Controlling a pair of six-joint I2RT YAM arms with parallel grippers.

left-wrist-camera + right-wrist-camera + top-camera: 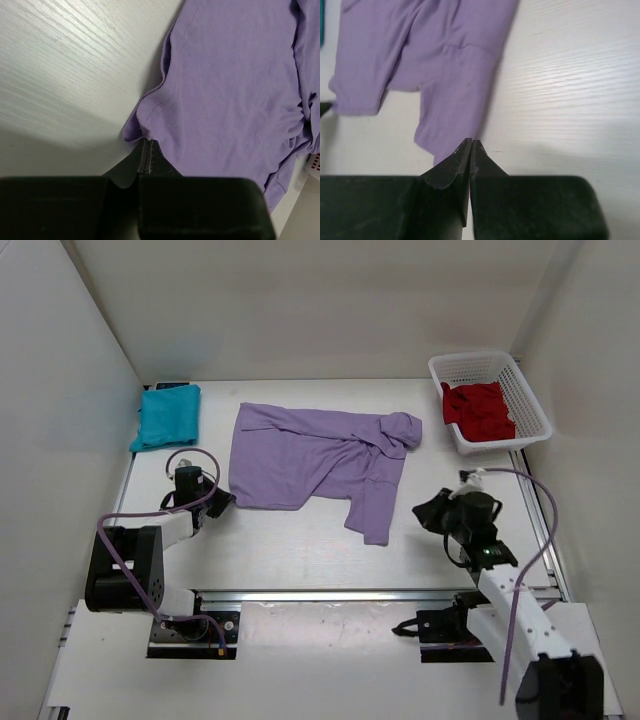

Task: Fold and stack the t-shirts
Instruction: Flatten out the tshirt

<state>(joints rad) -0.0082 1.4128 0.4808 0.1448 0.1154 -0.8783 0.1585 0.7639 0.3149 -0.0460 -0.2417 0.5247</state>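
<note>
Black left gripper [145, 143] fingertips sit pressed together at the near-left hem corner of the lavender short-sleeved cloth t-shirt [310, 455]. A small nub of cloth bunches at the tips, so they seem to have nipped that corner. The right gripper [471, 143] is also fully closed but holds nothing. Its tips hover over the bare white wood-grain table [300, 550], just beside the end of the sleeve that trails toward the near edge.

I judge the folding of the lavender shirt to be just beginning. The teal cloth t-shirt [167, 417] lies folded in a neat square at the far-left corner. The dark red cloth t-shirt [480, 412] lies crumpled in the white plastic mesh basket [472, 357] at the far right.

Next, the left gripper likely needs to open and close again at the same corner. The right gripper must first open and take hold of the sleeve or hem.

The lavender shirt lies mid-table, mostly spread. Its body is fairly flat on the left, but its far-right end is rumpled into a knot, with creases running toward the loose sleeve. That end probably needs smoothing before a clean fold.
</note>
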